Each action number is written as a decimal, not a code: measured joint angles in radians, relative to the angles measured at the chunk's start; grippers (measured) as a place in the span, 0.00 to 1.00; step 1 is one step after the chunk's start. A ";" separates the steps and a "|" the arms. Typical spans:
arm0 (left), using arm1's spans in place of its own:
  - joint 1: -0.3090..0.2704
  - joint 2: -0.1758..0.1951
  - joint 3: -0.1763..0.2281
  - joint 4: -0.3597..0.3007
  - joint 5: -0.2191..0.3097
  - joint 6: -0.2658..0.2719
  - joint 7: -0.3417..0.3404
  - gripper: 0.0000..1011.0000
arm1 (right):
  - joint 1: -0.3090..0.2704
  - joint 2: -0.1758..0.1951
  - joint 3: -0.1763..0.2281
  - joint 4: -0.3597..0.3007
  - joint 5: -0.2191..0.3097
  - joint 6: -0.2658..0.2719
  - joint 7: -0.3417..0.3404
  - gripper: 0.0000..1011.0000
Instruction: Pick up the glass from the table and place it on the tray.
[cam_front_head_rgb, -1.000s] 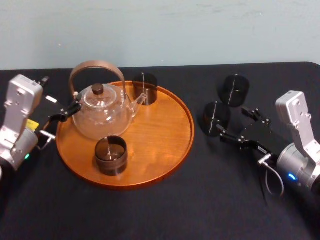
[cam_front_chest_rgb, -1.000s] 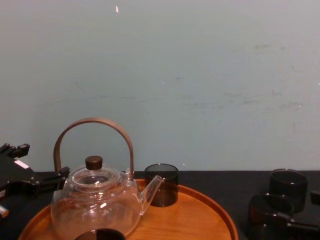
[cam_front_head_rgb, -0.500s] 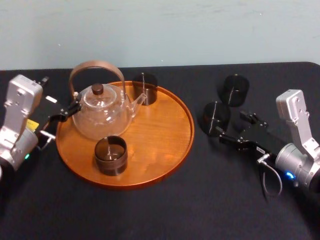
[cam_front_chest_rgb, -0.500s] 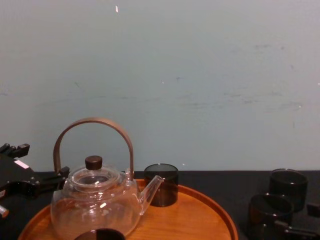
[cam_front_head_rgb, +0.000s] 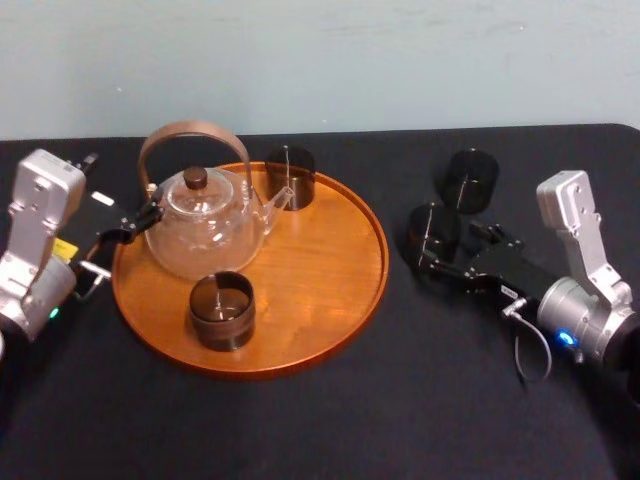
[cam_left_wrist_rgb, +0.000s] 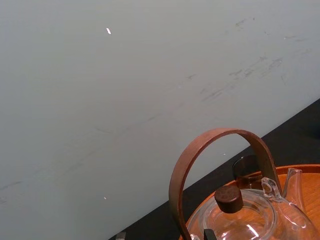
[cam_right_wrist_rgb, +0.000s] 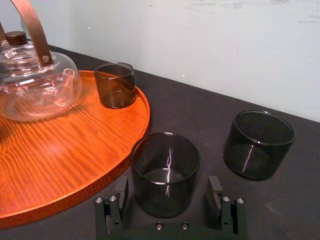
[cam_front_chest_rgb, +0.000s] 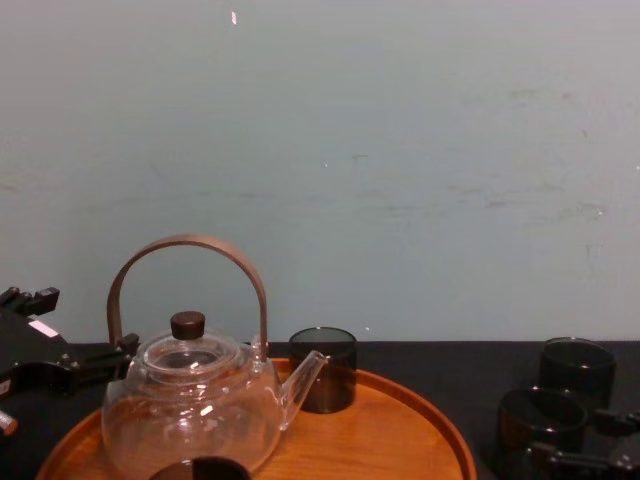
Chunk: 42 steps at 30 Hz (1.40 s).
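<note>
Right gripper (cam_right_wrist_rgb: 168, 189) is spread open, one finger on each side of the glass (cam_right_wrist_rgb: 165, 170), with a gap showing at both walls (no contact in the wrist view). The glass stands upright on the table (cam_front_head_rgb: 420, 400), just beside the right edge of the tray (cam_front_head_rgb: 325, 270), and is not yet lifted. We judge the grasp to be the step in hand.

We note these hazards:

1. Uneven closing. If one finger touches first, the glass may slide or tip, because its wall is smooth.
2. Low grip. The fingers appear to sit near the base, so a lifted glass may tilt or slip.
3. Neighbour. A second glass (cam_right_wrist_rgb: 257, 145) stands near, farther back, and a wide swing could knock it.
4. Transfer. Too little lift would catch the tray's raised rim.
5. Placement. The teapot (cam_front_head_rgb: 203, 225) and front glass (cam_front_head_rgb: 221, 310) occupy the tray's left half, so we recommend the bare right part.

Left gripper (cam_front_head_rgb: 128, 232) is parked at the tray's left edge, beside the teapot.
</note>
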 joint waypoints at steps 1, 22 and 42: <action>0.000 0.000 0.000 0.000 0.000 0.000 0.000 1.00 | 0.004 -0.003 0.000 0.004 -0.003 0.000 0.001 0.99; 0.000 0.000 0.000 0.000 0.000 0.000 0.000 1.00 | 0.078 -0.057 0.000 0.092 -0.043 0.012 0.044 0.99; 0.000 0.000 0.000 0.000 0.000 0.000 0.000 1.00 | 0.103 -0.077 -0.002 0.128 -0.042 0.016 0.054 0.99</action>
